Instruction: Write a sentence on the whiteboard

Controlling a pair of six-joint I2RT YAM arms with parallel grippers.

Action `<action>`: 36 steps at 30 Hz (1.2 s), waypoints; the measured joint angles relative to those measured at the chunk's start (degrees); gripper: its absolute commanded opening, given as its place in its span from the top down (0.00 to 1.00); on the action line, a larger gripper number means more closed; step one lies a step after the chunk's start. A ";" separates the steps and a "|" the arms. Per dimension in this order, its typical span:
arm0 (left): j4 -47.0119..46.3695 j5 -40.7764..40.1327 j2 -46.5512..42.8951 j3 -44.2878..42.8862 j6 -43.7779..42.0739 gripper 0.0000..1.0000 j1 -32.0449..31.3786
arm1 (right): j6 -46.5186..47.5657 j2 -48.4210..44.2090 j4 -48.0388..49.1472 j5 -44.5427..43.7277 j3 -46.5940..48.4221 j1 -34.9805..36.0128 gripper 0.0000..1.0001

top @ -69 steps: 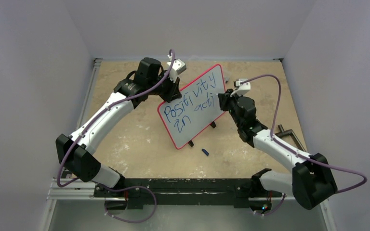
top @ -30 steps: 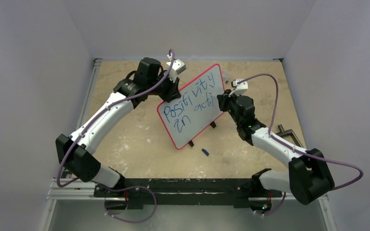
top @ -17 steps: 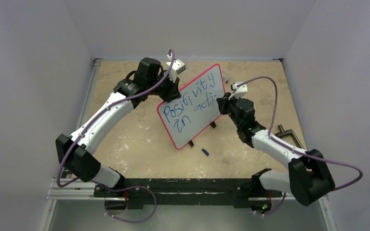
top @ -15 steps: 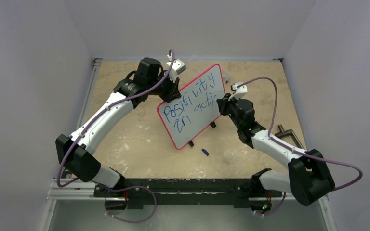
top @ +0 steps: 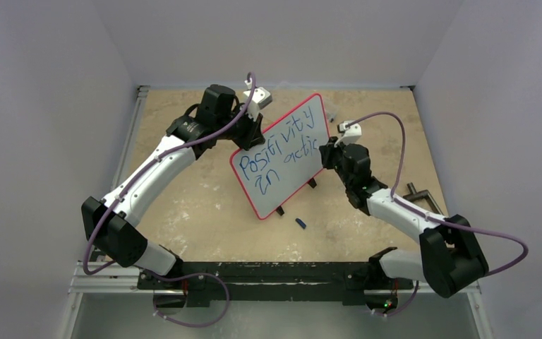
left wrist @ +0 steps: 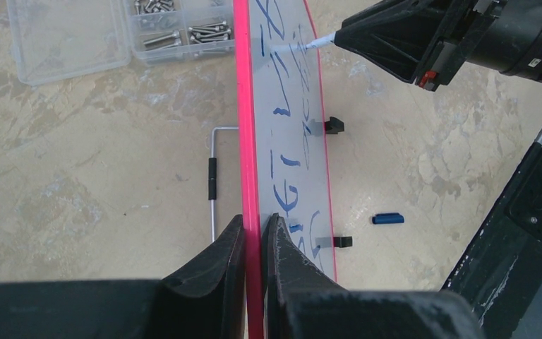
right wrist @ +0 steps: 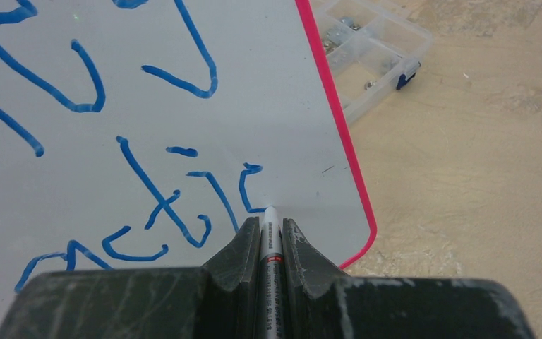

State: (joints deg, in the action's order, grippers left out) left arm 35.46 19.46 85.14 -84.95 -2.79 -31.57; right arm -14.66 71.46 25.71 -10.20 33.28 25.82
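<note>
1. The whiteboard [top: 282, 155] is set up mid-bench, tilted back on two black clip feet [top: 312, 183]. Its long axis runs from near-left to far-right.
2. The bench [top: 205, 205] is a mottled tan surface.
3. The left pincer [left wrist: 254, 222] is closed narrow on the board's red frame at the upper far-left edge. One finger is seen on the back face and one on the written face.
4. In the top view the left pincer [top: 253, 128] is placed behind the board's upper-left corner.
5. The right pincer [right wrist: 270, 222] is clamped narrow on a marker [right wrist: 271, 244], with the barrel gripped between both fingers.
6. The marker tip is pressed against the white surface [right wrist: 148, 106], just right of the last blue stroke, near the board's lower right corner.
7. Blue handwriting is read as "Positivity" on the upper line and "in acti" plus a further partial letter on the lower line.
8. A blue cap [top: 300, 223] is seen lying on the bench, just near of the board's feet and apart from them.
9. A clear parts box [right wrist: 370, 53] with screws is seen behind the board's far-right end.
10. A bent metal rod [left wrist: 212, 176] with a black sleeve is seen propping the board from behind.
</note>
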 measured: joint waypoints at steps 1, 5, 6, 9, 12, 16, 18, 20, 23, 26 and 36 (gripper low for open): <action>0.04 -0.02 0.00 0.00 0.00 1.00 0.00 | 0.15 0.31 -0.48 -0.59 0.44 0.00 1.00; 0.11 -0.20 0.02 0.02 0.00 1.00 0.00 | 0.83 1.25 -2.27 -1.81 2.32 0.00 1.00; 0.11 -0.22 0.00 0.02 0.00 1.00 0.00 | 0.94 1.38 -2.45 -2.10 2.62 0.00 1.00; 0.11 -0.22 0.02 0.02 0.00 1.00 0.00 | 1.46 1.62 -3.10 -2.34 3.63 -0.02 1.00; 0.13 -0.26 0.00 0.04 0.00 1.00 0.00 | 1.79 1.88 -3.54 -2.27 4.37 -0.02 1.00; 0.22 -0.37 0.00 0.11 0.02 1.00 0.00 | 1.90 2.05 -3.52 -2.05 4.55 -0.02 1.00; 0.22 -0.39 -0.02 0.11 0.02 1.00 0.00 | 1.90 2.05 -3.50 -1.97 4.55 -0.02 1.00; 0.22 -0.39 -0.02 0.11 0.02 1.00 0.00 | 1.92 2.05 -3.48 -1.66 4.55 -0.13 1.00; 0.24 -0.39 -0.02 0.11 0.02 1.00 0.00 | 2.05 2.01 -3.45 -0.81 4.55 -0.39 1.00; 0.24 -0.42 -0.02 0.11 0.02 1.00 0.00 | 2.14 1.90 -3.28 -0.35 4.55 -0.46 1.00; 0.28 -0.44 -0.02 0.11 0.02 1.00 0.00 | 2.58 0.57 -0.90 2.54 4.55 -0.44 1.00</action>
State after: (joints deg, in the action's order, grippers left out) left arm 35.75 19.03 85.12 -84.84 -2.76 -31.57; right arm -12.08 72.03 24.82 -7.66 37.82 25.39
